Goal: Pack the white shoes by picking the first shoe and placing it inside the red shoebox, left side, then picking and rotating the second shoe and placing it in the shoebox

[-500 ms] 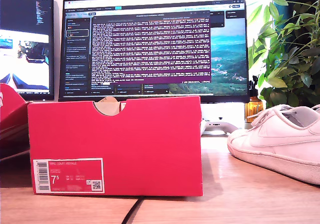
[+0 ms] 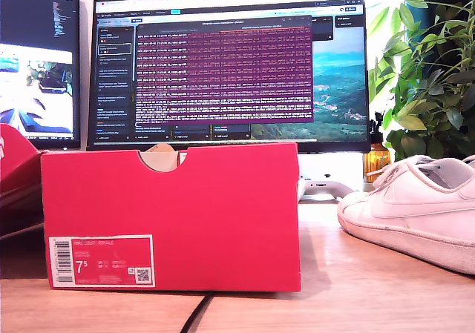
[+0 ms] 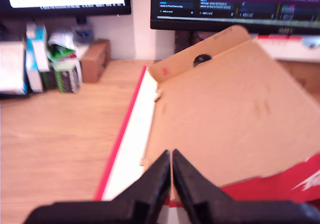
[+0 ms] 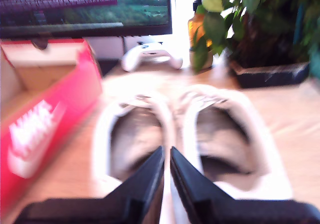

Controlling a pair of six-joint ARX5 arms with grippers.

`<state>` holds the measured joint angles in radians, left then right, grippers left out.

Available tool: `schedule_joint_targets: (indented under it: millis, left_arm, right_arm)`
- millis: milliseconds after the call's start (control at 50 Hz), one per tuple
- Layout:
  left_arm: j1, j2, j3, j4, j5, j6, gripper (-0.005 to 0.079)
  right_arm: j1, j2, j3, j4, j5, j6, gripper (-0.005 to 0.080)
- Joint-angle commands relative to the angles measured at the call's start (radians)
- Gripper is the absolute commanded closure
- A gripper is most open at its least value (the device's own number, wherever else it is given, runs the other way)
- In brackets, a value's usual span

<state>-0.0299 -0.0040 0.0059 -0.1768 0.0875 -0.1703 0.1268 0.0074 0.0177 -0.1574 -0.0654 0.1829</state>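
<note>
Background items: wide monitor point(image 2: 230, 66) showing a purple terminal window over a landscape wallpaper, with a second monitor point(image 2: 38, 58) at the exterior view's left; leafy green plant point(image 2: 430, 66) at the exterior view's right, an amber bottle point(image 2: 376, 161) just beside it, and a white game controller point(image 2: 323, 188) beneath the wide monitor. Wooden desk point(image 2: 356, 288), with a black cable point(image 2: 197, 314) crossing its near edge. Small cartons and packets point(image 3: 50, 59) and a brown box point(image 3: 95, 59) stand against the wall in the first wrist view.

You see matt red cardboard on the red shoebox point(image 2: 171, 214), a glossy paper label point(image 2: 102, 260), smooth white leather on the white shoes point(image 2: 415, 207), rough off-white rubber soles, and a satin wood-grain desk point(image 2: 356, 296)
</note>
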Motion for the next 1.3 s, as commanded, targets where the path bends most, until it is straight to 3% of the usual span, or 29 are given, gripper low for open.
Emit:
schedule_joint_targets:
  millis: [0, 200, 420, 620, 780, 800, 1000, 1100, 1280]
  left_arm:
    - [0.003, -0.008, -0.028, 0.035, 0.033, -0.049, 0.0761]
    - [0.001, -0.008, 0.001, 0.186, 0.226, -0.169, 0.0762]
    - [0.001, -0.007, 0.150, 0.197, 0.333, -0.169, 0.0762]
    - [0.001, 0.058, 0.356, -0.001, 0.408, -0.079, 0.0762]
    - [0.001, 0.197, 0.517, -0.255, 0.476, 0.163, 0.0762]
    - [0.001, 0.217, 0.533, -0.285, 0.485, 0.240, 0.0762]
    - [-0.039, 0.459, 0.639, -0.552, 0.420, 0.609, 0.0762]
    - [-0.117, 0.550, 0.640, -0.577, 0.316, 0.689, 0.0762]
    - [-0.337, 0.727, 0.640, -0.636, 0.121, 0.745, 0.0762]
  right_arm:
    - [0.004, -0.006, -0.009, 0.057, -0.040, 0.111, 0.0763]
    - [0.004, -0.006, 0.006, 0.230, -0.087, 0.189, 0.0763]
    - [0.004, -0.004, 0.126, 0.210, -0.086, 0.217, 0.0763]
    - [0.004, 0.076, 0.263, 0.154, -0.093, 0.209, 0.0763]
    - [0.004, 0.217, 0.393, 0.062, -0.134, 0.169, 0.0763]
    - [0.004, 0.237, 0.409, 0.048, -0.137, 0.158, 0.0763]
    - [0.004, 0.480, 0.592, -0.082, -0.142, 0.083, 0.0763]
    - [0.004, 0.608, 0.666, -0.105, -0.145, 0.064, 0.0763]
    - [0.004, 0.834, 0.790, -0.177, -0.146, 0.048, 0.0763]
